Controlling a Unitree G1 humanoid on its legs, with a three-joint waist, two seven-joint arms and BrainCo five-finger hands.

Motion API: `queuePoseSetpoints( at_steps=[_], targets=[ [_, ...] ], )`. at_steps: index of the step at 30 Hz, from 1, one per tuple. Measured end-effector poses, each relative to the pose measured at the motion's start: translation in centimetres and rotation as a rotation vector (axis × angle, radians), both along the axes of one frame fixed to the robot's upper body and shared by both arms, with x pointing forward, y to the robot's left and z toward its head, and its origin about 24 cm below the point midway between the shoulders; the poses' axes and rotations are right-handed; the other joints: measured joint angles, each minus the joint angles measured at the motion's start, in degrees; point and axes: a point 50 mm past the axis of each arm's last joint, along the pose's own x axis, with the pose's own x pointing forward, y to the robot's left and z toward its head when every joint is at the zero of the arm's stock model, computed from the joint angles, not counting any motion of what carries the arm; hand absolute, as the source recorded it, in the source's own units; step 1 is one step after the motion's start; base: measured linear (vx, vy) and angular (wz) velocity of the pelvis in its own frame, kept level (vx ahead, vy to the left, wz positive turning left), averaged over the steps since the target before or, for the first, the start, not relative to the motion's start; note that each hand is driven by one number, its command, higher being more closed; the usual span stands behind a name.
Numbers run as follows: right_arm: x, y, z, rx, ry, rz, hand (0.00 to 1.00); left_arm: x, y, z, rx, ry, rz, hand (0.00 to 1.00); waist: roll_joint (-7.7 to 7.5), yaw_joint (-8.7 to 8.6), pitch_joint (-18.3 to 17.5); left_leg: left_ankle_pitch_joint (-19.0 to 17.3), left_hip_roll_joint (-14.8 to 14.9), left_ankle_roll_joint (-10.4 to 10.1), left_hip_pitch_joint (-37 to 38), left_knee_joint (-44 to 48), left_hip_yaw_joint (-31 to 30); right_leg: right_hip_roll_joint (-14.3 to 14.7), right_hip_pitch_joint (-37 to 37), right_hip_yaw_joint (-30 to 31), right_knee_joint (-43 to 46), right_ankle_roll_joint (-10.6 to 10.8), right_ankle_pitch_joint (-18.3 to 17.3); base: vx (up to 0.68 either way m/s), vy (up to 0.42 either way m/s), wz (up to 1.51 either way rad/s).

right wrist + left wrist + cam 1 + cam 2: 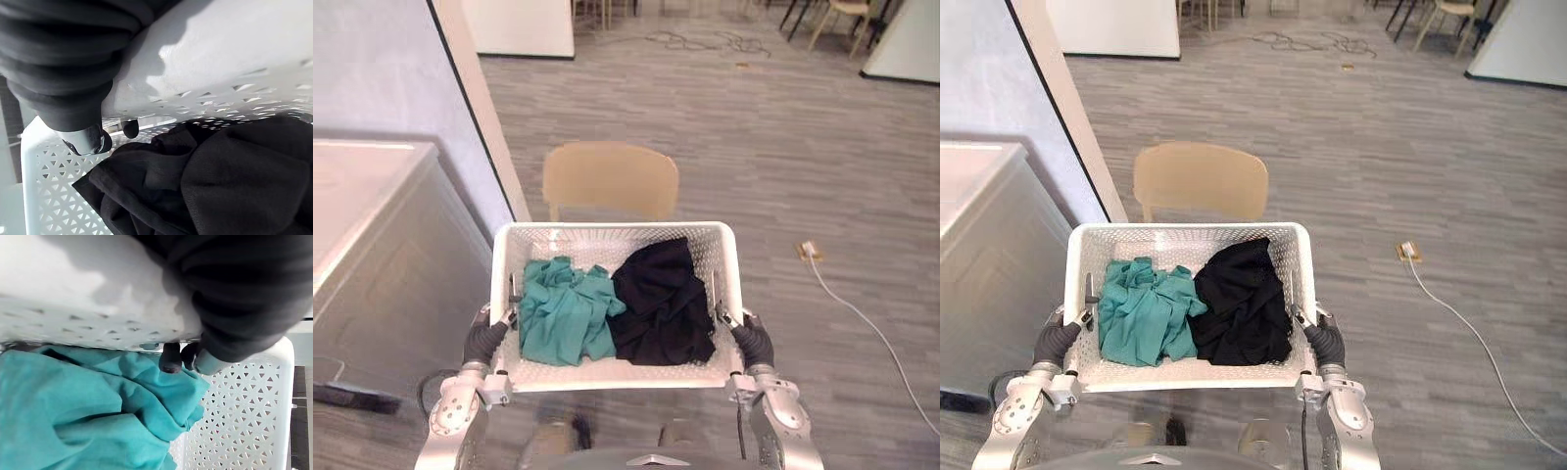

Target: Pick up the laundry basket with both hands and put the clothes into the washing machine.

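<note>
Left robot hand [487,338] was on the left side wall of the laundry basket [617,231]. Its fingertips [172,360] were curled over the rim to the inside, just above the teal garment [563,313]. Right robot hand [754,343] did the same on the opposite wall, its dark tips hooked over the rim near the black garment [661,304]. So both were closed on the basket, which was held level in front of the robot and prob. off the floor. The washing machine [372,245] stood at the robot's left, and a chair [610,179] was beyond the far rim.

Handling, as I judged it: the basket was perforated plastic, stiff but w/ holed walls that may flex. Best hold was at the rim, mid-side, equal on both sides. The load was only two soft pieces, so light. They lay loose and could slide if the basket tilted. The clothes were limp, so take them by a bunched fold.
</note>
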Motion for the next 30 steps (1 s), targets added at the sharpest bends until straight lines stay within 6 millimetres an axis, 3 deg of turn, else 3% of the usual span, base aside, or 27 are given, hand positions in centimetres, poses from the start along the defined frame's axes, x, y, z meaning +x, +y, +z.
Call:
queuePoseSetpoints(
  at_steps=[2, 3, 4, 5, 7, 11, 15, 26, 30],
  targets=[
    [0.4, 0.5, 0.1, 0.006, -0.008, 0.019, 1.0, -0.1, 0.5, 0.1, 0.008, -0.004, 0.019, 1.0, -0.19, 0.19, -0.07, -0.91, 0.56, -1.17, 0.65, -0.38, 0.55, 0.39, -0.53, -3.55, -14.68, -0.26, -0.37, 0.27, -0.022, 0.12],
    [0.4, 0.7, -0.1, 0.012, -0.001, 0.027, 1.0, -0.5, 0.8, 0.0, 0.013, 0.003, 0.031, 1.0, -0.78, 0.55, -0.38, -1.89, 0.66, -2.06, 0.68, -0.03, 1.07, 1.32, 0.32, -4.19, -26.1, -0.53, 3.64, 0.26, -0.124, 0.05],
    [0.2, 1.2, -0.4, 0.027, 0.012, 0.039, 1.0, -0.8, 1.2, -0.1, 0.02, 0.012, 0.039, 1.0, -2.43, 0.75, -0.58, -3.53, -0.18, -2.9, 0.65, 1.05, 0.88, 1.72, 0.89, -3.66, -33.29, -0.23, 11.4, 0.21, -0.112, 0.05],
    [0.2, 1.0, -0.7, 0.022, 0.026, 0.042, 1.0, -1.0, 1.0, -0.5, 0.0, 0.027, 0.048, 1.0, -1.4, 0.74, -0.23, -4.39, 0.92, -3.4, 0.67, 2.0, 0.49, 2.31, 1.74, -3.86, -33.36, -0.45, 11.25, 0.21, -0.14, -0.03],
    [-0.5, 0.7, -1.3, 0.014, 0.065, 0.054, 1.0, -2.2, 0.8, -1.3, -0.016, 0.068, 0.06, 1.0, 0.68, 1.56, -0.52, -6.04, 4.1, -4.74, 0.49, 2.76, 0.56, 6.12, 3.84, -4.13, -38.5, -1.37, 12.26, 0.17, -0.122, -0.24],
    [-0.9, 0.6, -1.5, 0.015, 0.08, 0.048, 1.0, -2.3, 0.7, -1.3, -0.011, 0.071, 0.047, 1.0, 0.72, 1.64, -0.3, -5.89, 5.6, -5.32, -0.53, 1.67, 0.63, 8.56, 3.98, -4.32, -42.37, -2.16, 13.81, 0.09, -0.079, -0.11],
    [0.0, 0.8, -1.0, 0.015, 0.046, 0.055, 1.0, -1.1, 0.8, -1.0, -0.003, 0.042, 0.045, 1.0, 0.45, 1.55, 2.1, -5.67, 5.33, -5.21, -2.61, 2.29, 0.54, 8.31, 2.25, -4.31, -42.43, -2.16, 14.27, 0.0, -0.002, 0.0],
    [5.9, 2.2, 3.3, 0.011, -0.16, 0.056, 1.0, 4.6, 1.9, 2.8, 0.045, -0.158, 0.082, 1.0, 0.46, 2.41, 18.49, -4.74, 4.54, -3.76, -18.82, 9.81, -0.6, 6.49, -11.9, -4.39, -38.63, -3.15, 17.1, -0.11, 0.011, 0.05],
    [7.3, 2.5, 4.8, 0.007, -0.224, 0.039, 1.0, 6.3, 2.1, 4.0, 0.05, -0.221, 0.095, 1.0, 0.53, 2.58, 20.08, -4.0, 4.33, -3.39, -23.26, 10.53, -0.89, 6.14, -15.82, -4.74, -38.5, -3.39, 17.89, -0.05, -0.005, 0.07]
  ],
)
